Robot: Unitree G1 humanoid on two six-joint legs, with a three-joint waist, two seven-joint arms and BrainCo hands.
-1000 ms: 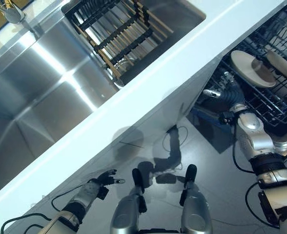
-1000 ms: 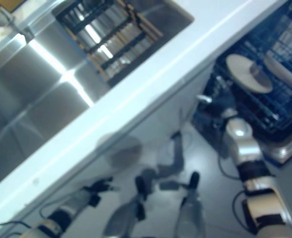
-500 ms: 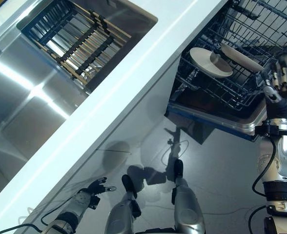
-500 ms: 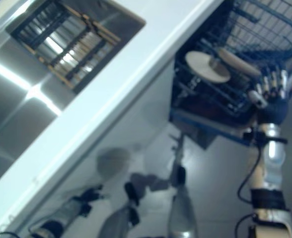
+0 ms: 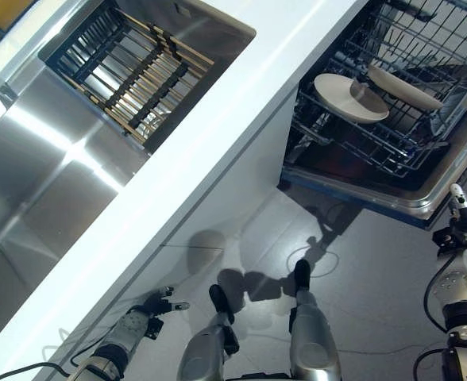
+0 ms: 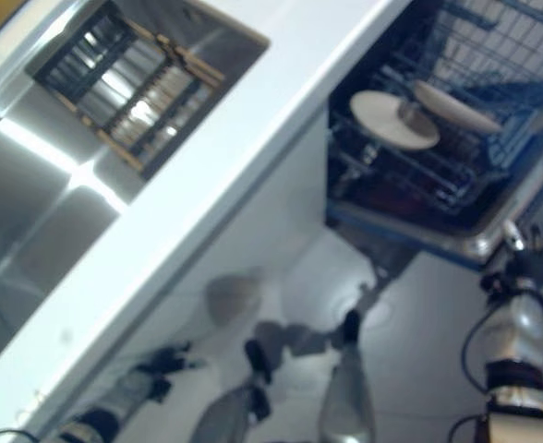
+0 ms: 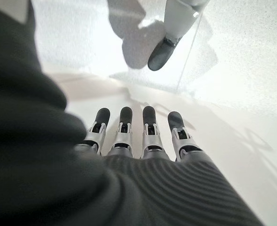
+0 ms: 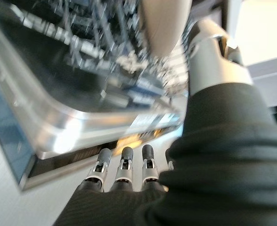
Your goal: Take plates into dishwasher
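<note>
Two beige plates [image 5: 350,97] [image 5: 404,87] stand in the wire rack [image 5: 384,147] of the open dishwasher, at the upper right. My right hand [image 5: 465,221] hangs open and empty past the edge of the dishwasher's door [image 5: 392,200], apart from the rack. Its wrist view shows straight fingers [image 8: 124,165] in front of the door's metal rim, with one plate [image 8: 164,23] beyond. My left hand [image 5: 144,311] is low at the lower left near the floor, open with straight fingers [image 7: 148,129], holding nothing.
A white counter [image 5: 210,143] runs diagonally across the view. Behind it lies a steel sink [image 5: 51,175] with a dark drying rack [image 5: 130,67] set in its far basin. Grey floor spreads below the dishwasher door.
My right hand has drawn back from the rack beside the plates and moved sideways past the door's edge. The camera has shifted a little. The left hand has hardly moved.
</note>
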